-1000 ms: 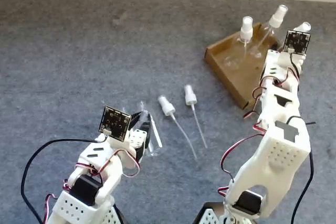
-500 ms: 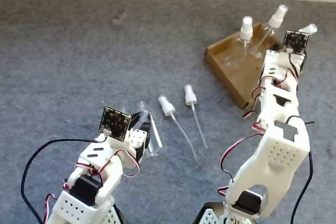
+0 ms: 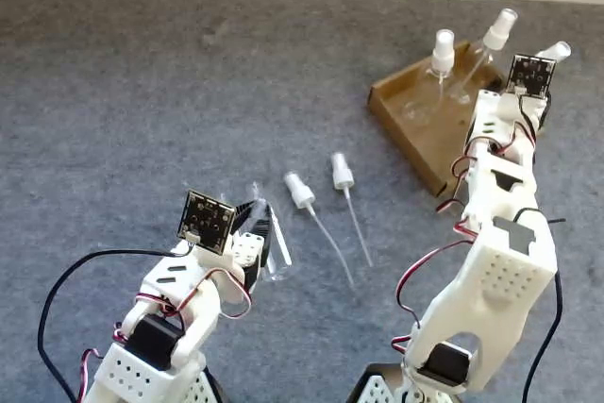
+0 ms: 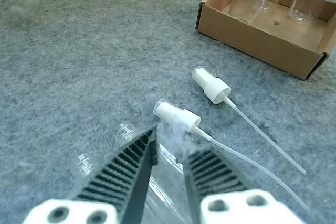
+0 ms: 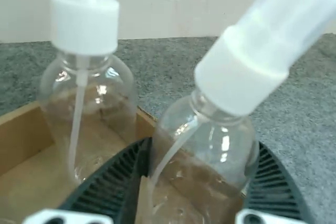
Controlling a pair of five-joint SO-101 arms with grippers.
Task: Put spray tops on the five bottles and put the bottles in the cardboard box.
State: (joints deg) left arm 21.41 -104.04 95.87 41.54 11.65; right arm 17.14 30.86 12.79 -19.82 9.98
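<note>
Closest in, the left claw (image 4: 170, 142) sits low over an uncapped clear bottle (image 3: 269, 233) that lies on its side on the grey desk (image 3: 142, 92). Whether the left claw is clamped on the bottle or only set around it, I cannot tell.

Just beyond its tip lie two loose spray tops. The nearer spray top (image 4: 177, 116) and the farther spray top (image 4: 211, 86) lie side by side but apart, white heads toward the desk's far side. Their thin dip tubes trail back across the desk.

Farther off, on the right arm's side, stands the shallow cardboard box (image 4: 252, 43), set at an angle to the arms. Inside it stands an upright capped bottle (image 3: 440, 73), and behind that a leaning capped bottle (image 3: 491, 40) tips toward the far edge.

At the far corner of the box, the right claw (image 5: 202, 148) is open around a third capped bottle (image 5: 220, 129), one ribbed finger at each side of its clear body. This bottle is tilted. Its white spray top (image 5: 262, 40) slants away from the neighbouring bottle, and brown cardboard shows through its lower part. In the high view that top (image 3: 557, 49) sticks out past the right arm's wrist.
</note>
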